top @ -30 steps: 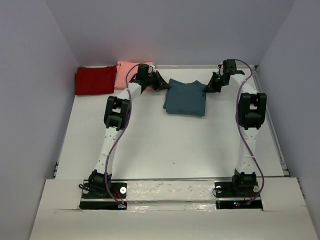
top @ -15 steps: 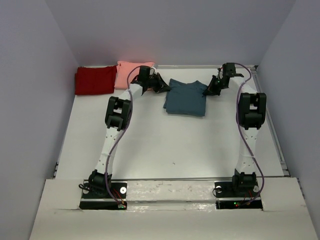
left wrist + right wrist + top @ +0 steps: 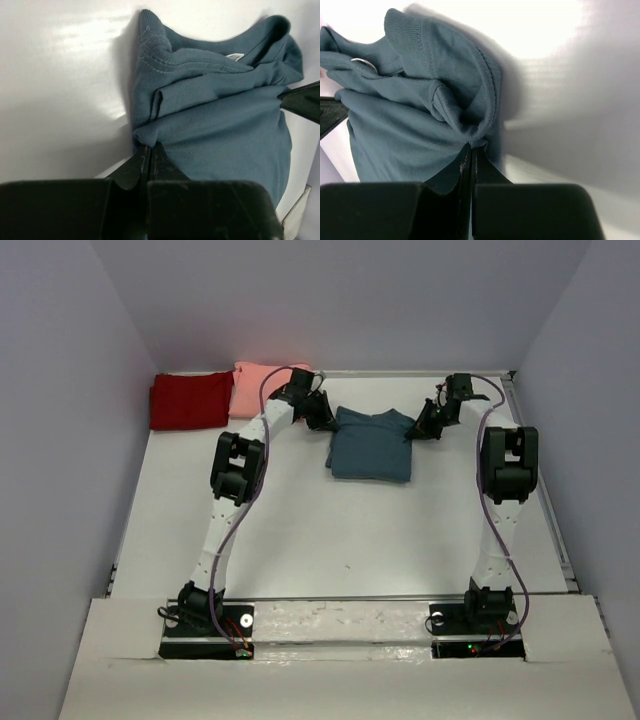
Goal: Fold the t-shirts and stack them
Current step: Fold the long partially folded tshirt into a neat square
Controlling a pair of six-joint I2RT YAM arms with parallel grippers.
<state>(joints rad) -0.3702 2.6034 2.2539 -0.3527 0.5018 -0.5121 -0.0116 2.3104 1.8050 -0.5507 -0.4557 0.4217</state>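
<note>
The teal-blue t-shirt (image 3: 371, 445) lies folded at the far middle of the table, its far edge bunched up. My left gripper (image 3: 328, 420) pinches its far left corner; in the left wrist view the jaws (image 3: 149, 146) are shut on a fold of teal cloth (image 3: 215, 125). At the far right corner my right gripper (image 3: 412, 432) does the same, jaws (image 3: 471, 146) shut on gathered fabric (image 3: 410, 115). A dark red t-shirt (image 3: 188, 400) and a salmon-pink t-shirt (image 3: 262, 383) lie side by side at the far left.
Grey walls close in the white table (image 3: 330, 530) on three sides. A metal rail (image 3: 545, 490) runs along the right edge. Both arm bases (image 3: 210, 615) sit at the near edge.
Both grippers have moved slightly nearer, still holding the teal shirt's far corners. The shirt's far edge has bunched and shifted a little toward me.
</note>
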